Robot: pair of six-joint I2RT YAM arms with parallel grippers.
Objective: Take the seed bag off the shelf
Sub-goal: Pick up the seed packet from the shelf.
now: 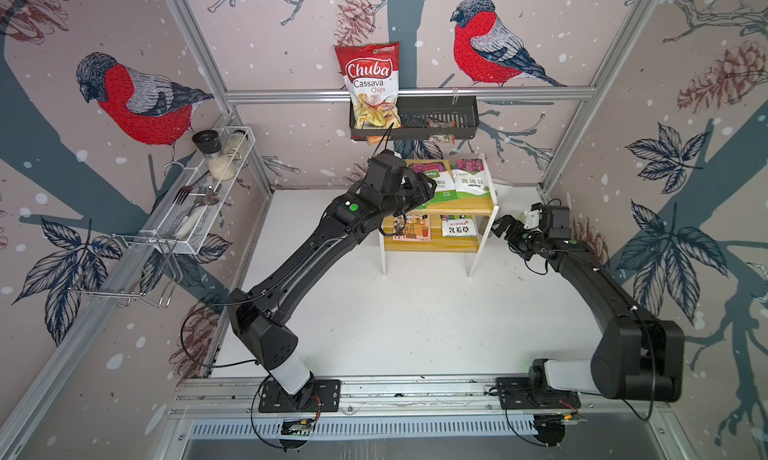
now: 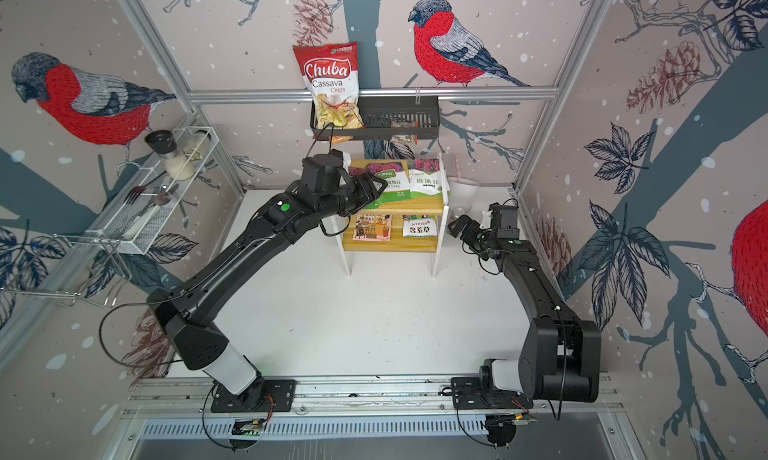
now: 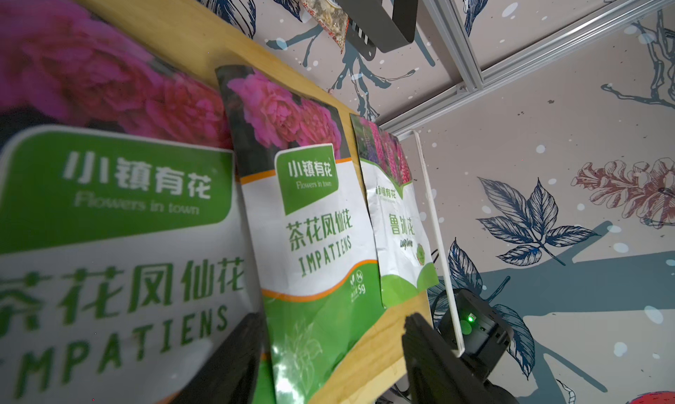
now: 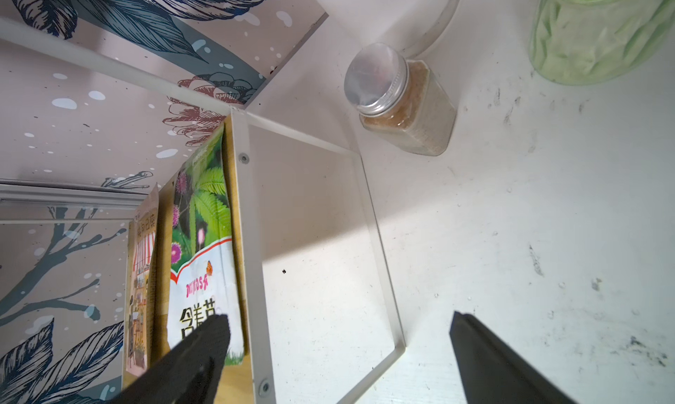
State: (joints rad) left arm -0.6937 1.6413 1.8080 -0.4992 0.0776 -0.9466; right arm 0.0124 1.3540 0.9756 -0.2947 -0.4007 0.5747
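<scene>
straddling seed bag (image 3: 310, 219), left gripper (image 3: 330, 320) jaws apart

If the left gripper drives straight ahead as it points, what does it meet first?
Likely the middle Impatiens seed bag on the shelf: its lower edge lies between the left gripper's open jaws.

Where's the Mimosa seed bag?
In both top views the Mimosa seed bag lies on the shelf's lower board, between an illustrated packet and the right side panel.
</scene>
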